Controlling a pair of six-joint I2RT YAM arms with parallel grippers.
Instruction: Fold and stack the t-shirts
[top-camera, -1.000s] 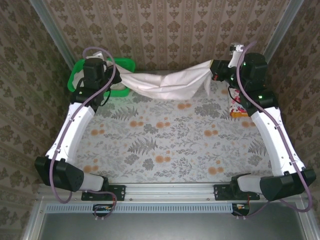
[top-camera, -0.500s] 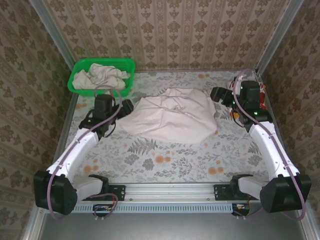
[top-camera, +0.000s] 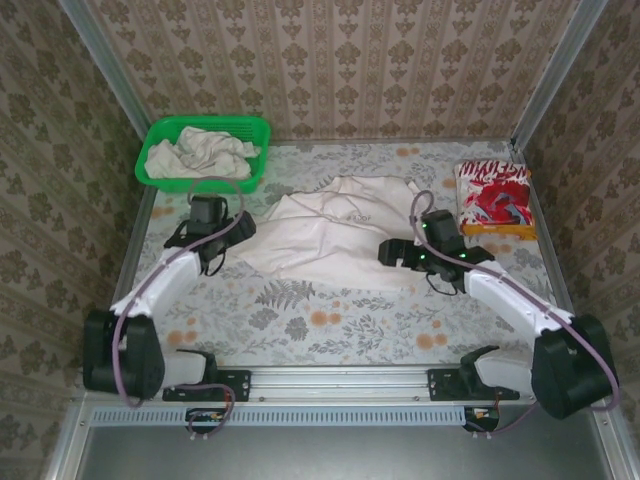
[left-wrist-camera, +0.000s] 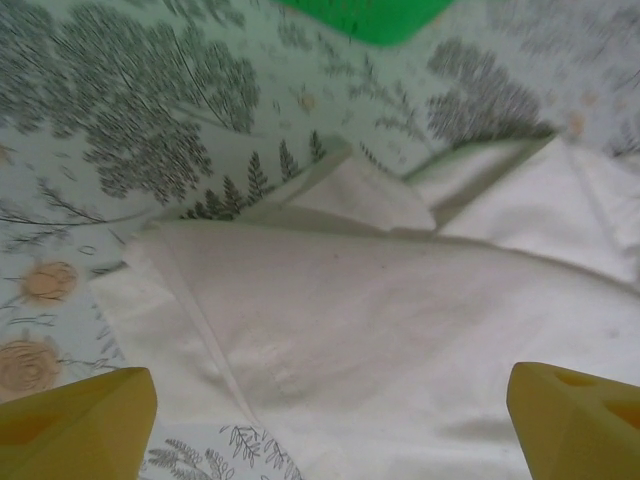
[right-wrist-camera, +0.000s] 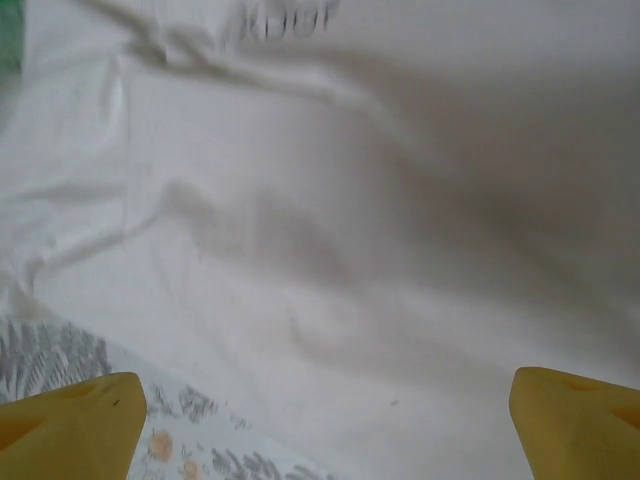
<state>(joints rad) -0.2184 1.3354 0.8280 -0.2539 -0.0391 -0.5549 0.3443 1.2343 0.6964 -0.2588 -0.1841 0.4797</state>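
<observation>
T-shirt (top-camera: 330, 240) chest print (right-wrist-camera: 285, 18) blurred; no legible txt.

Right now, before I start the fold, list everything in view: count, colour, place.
Spread t-shirt: one, off-white with a small dark print, table centre.
Packaged item: one, red-and-white, far right corner.
Crumpled cloth: count unclear, off-white, inside the basket.
Basket: one, green mesh, far left corner.
Table: one, floral-patterned surface.
Left pincer: one, yellow fingertips, open over the spread t-shirt's left edge.
Right pincer: one, yellow fingertips, open over its right side.
</observation>
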